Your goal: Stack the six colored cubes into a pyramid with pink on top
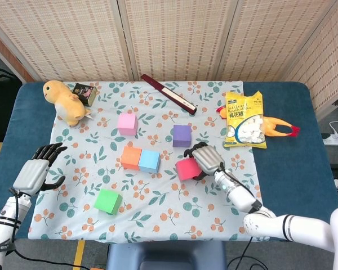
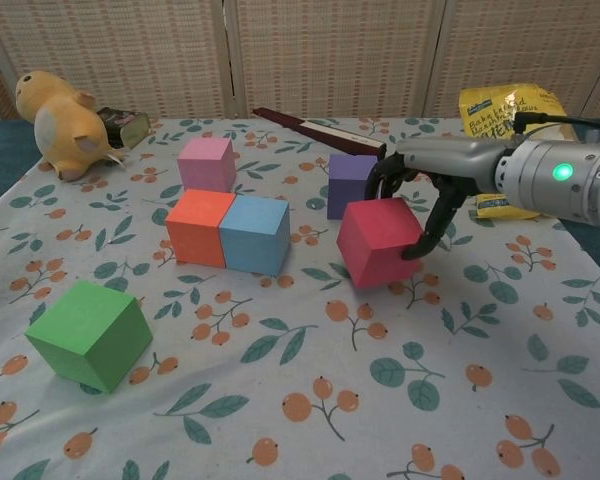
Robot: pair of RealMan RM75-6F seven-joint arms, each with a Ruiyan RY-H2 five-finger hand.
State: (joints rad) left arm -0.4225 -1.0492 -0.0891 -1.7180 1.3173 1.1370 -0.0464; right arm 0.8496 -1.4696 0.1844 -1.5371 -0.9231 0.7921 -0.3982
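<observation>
My right hand [image 1: 205,159] [image 2: 420,185] grips the red cube [image 1: 186,169] [image 2: 378,242], which sits low over the cloth just right of the blue cube [image 1: 149,161] [image 2: 254,234]. The orange cube [image 1: 130,157] [image 2: 200,227] touches the blue cube's left side. Behind them stand the pink cube [image 1: 127,124] [image 2: 206,164] and the purple cube [image 1: 182,135] [image 2: 353,185]. A green cube [image 1: 108,201] [image 2: 88,333] lies alone at the front left. My left hand [image 1: 35,169] hovers open off the cloth's left edge, shown only in the head view.
A yellow plush toy [image 1: 66,101] and a small dark box [image 1: 85,94] sit at the back left. A dark red folded fan [image 1: 168,94] lies at the back. A yellow snack bag [image 1: 245,120] and a rubber chicken [image 1: 279,128] lie right.
</observation>
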